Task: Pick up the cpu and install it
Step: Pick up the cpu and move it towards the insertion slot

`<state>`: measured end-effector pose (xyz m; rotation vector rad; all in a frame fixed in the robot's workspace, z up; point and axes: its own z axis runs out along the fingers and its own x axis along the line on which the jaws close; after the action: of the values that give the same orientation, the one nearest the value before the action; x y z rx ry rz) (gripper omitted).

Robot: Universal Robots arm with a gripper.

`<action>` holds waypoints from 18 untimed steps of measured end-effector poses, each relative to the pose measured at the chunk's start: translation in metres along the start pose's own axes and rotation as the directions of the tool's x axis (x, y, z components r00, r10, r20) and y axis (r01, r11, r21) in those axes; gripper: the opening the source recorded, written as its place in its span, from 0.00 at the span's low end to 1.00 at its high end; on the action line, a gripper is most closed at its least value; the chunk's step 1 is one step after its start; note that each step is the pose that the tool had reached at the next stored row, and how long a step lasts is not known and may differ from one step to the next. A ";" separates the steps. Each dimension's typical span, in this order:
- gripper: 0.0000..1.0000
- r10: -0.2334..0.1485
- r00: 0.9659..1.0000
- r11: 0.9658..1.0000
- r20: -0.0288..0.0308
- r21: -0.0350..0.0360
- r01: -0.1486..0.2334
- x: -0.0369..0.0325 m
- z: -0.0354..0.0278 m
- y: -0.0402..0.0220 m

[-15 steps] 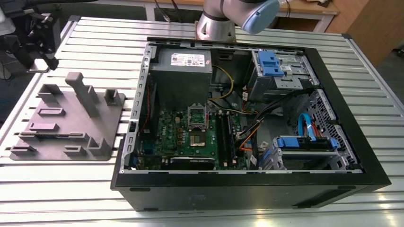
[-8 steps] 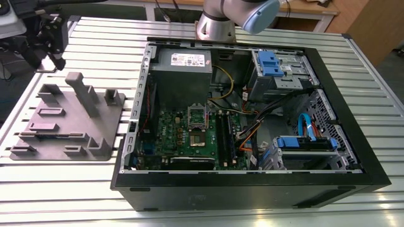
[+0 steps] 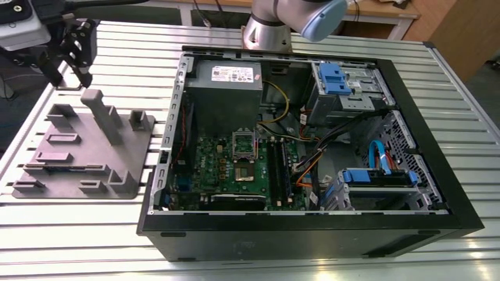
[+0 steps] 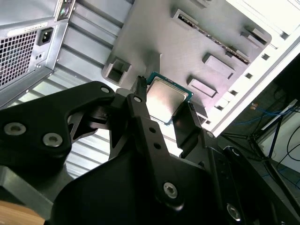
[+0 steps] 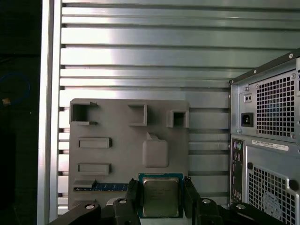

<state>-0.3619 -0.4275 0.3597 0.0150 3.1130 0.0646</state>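
My gripper [image 3: 72, 81] hangs at the exterior view's far left, well above the grey plastic tray [image 3: 74, 175] with its upright blocks. In both wrist views the cpu [image 4: 165, 99] [image 5: 160, 197], a small square chip with a silvery top and a thin green rim, sits clamped edge to edge between the two black fingers [image 4: 140, 101] [image 5: 132, 193]. The cpu is lifted clear of the tray [image 5: 117, 154]. The green circuit board [image 3: 222, 178] lies in the open computer case [image 3: 312, 237], with its square metal socket frame [image 3: 245, 144] raised.
The tray [image 4: 187, 47] stands on a slatted metal table [image 3: 78, 234] beside the case. Inside the case are a grey power supply [image 3: 226, 76], blue drive brackets [image 3: 332, 79] and bundled cables [image 3: 312, 158]. The arm's base [image 3: 270, 32] rises behind the case.
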 end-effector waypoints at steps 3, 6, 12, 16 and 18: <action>0.47 0.000 1.000 1.000 0.000 0.000 0.000 -0.0065 0.0002 0.0001; 0.47 0.000 1.000 1.000 0.000 0.000 0.000 -0.0128 0.0005 0.0001; 0.47 0.000 1.000 1.000 0.000 0.000 0.000 -0.0245 0.0010 0.0002; 0.47 0.000 1.000 1.000 0.000 0.000 0.000 -0.0317 0.0013 0.0003; 0.47 0.000 1.000 1.000 0.000 0.000 0.000 -0.0352 0.0015 0.0003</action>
<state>-0.3266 -0.4275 0.3592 0.0149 3.1129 0.0647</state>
